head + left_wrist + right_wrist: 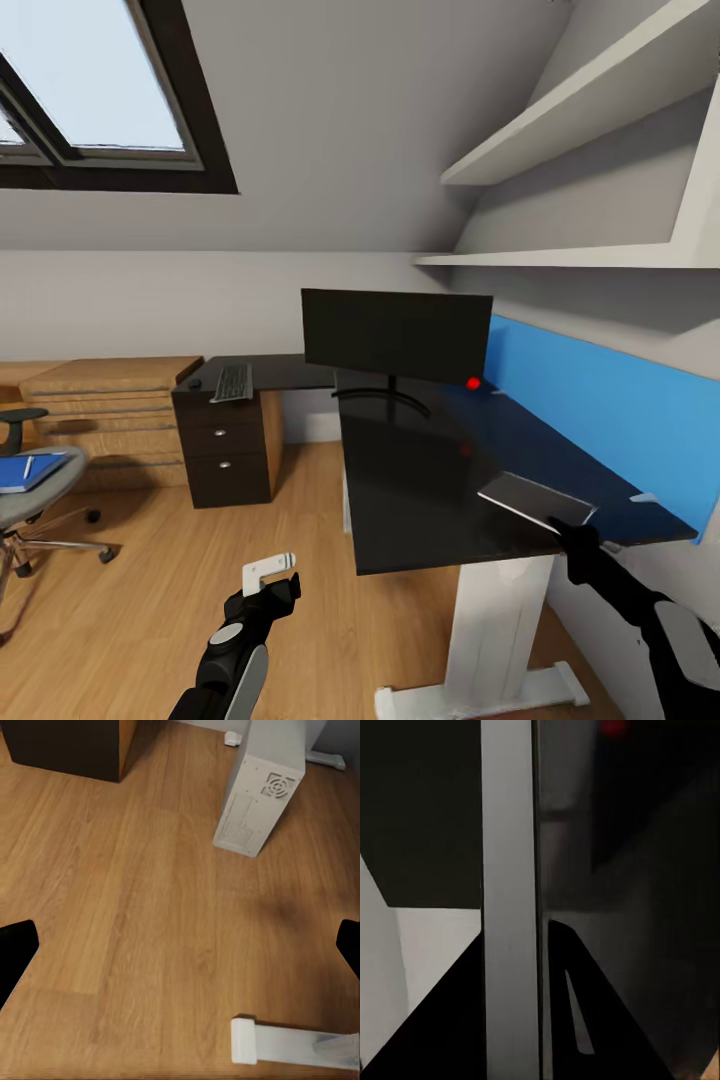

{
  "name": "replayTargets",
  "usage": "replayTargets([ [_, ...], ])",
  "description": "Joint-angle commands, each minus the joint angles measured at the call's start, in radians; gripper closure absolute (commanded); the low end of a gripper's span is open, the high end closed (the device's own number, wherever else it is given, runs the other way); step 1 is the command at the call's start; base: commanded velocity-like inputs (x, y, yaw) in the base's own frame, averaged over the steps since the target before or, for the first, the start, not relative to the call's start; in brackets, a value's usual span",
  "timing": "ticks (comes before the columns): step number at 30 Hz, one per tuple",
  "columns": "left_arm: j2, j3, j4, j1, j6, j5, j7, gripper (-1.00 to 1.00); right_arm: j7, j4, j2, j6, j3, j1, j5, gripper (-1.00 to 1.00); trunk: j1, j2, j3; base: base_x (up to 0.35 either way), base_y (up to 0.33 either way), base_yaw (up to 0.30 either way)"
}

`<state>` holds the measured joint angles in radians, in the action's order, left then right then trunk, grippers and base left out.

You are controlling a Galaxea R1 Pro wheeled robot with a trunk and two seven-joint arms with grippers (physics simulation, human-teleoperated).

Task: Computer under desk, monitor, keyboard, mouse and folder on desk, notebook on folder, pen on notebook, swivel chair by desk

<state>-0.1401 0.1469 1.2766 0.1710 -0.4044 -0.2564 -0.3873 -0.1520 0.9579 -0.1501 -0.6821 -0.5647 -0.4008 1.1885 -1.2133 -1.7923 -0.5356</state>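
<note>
Notebook [530,498] — as I judged the thin grey slab to be — lay flat at the near right corner of the dark worktop [420,480] in the head view, with the right gripper [565,528] clamped on its near edge. The monitor [395,335] stood further back on the worktop. The keyboard [232,382] and mouse [194,383] sat side by side at the far left end, well apart from the slab. On the swivel chair [30,490] rested a blue folder [40,472] with the pen [27,467] on it. The left gripper [268,572] hung over the floor, grasping nothing.

In the left wrist view its 2 fingertips [15,952] were spread wide above the wooden floor, and the white computer [259,787] stood upright there.

In the right wrist view the slab [510,907] ran edge-on between the dark fingers [577,1020], pinched.

It looked light, stiff and smooth — likely to slip, so an edge pinch with the face kept level seemed the right hold.
</note>
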Motion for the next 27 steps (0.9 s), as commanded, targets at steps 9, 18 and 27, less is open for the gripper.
replayTargets([
  [9,0.002,0.002,0.001,0.001,-0.002,-0.009,-0.011,-1.00,-0.032,0.004,0.071,0.036,0.098,-0.001,-0.008,1.00,0.001,-0.001,-0.001,-0.258,0.216,0.000],
  [18,0.002,0.001,0.006,0.001,-0.002,-0.009,-0.013,-1.00,0.025,0.003,0.174,0.346,0.359,-0.018,-0.011,1.00,0.001,-0.001,-0.001,-0.185,0.287,0.000],
  [27,0.003,-0.004,0.003,0.001,-0.009,-0.010,-0.011,-1.00,0.068,-0.011,0.249,0.575,0.479,-0.035,-0.007,1.00,0.001,-0.001,-0.001,-0.044,0.329,0.000],
])
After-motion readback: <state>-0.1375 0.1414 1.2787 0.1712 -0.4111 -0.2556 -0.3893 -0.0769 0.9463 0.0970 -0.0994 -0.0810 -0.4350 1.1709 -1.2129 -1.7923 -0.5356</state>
